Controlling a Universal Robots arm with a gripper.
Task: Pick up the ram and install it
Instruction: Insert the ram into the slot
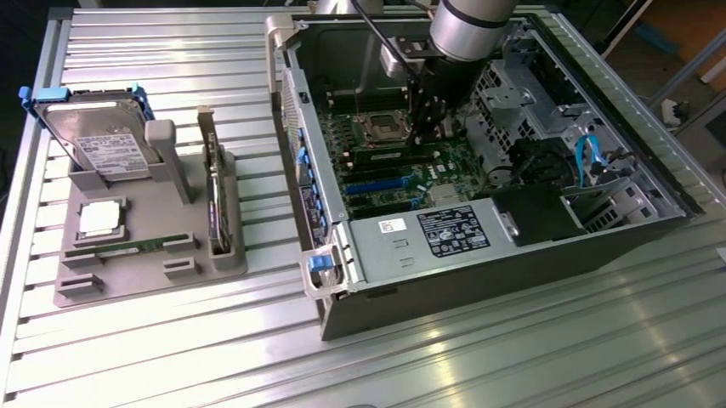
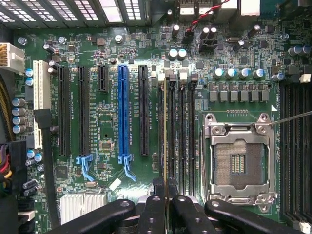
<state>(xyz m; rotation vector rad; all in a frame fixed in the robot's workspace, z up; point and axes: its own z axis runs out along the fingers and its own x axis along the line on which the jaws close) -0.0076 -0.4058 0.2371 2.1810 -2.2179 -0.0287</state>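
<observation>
In the wrist view the ram (image 2: 165,126) appears edge-on as a thin pale line between my fingers. It hangs over the row of black memory slots (image 2: 181,131), in line with the slot farthest from the CPU socket (image 2: 239,158). My gripper (image 2: 166,204) is shut on the ram's top edge. In the exterior view my gripper (image 1: 426,136) reaches down into the open computer case (image 1: 340,255), just above the motherboard (image 1: 386,170) beside the socket. Whether the ram touches the slot I cannot tell.
On the exterior view's left a grey holder (image 1: 102,285) carries a hard drive (image 1: 102,144), a dark card on edge (image 1: 213,183), a square chip (image 1: 100,217) and another green stick (image 1: 114,249). Case walls, blue cables (image 1: 584,157) and a black box (image 1: 533,212) crowd the arm.
</observation>
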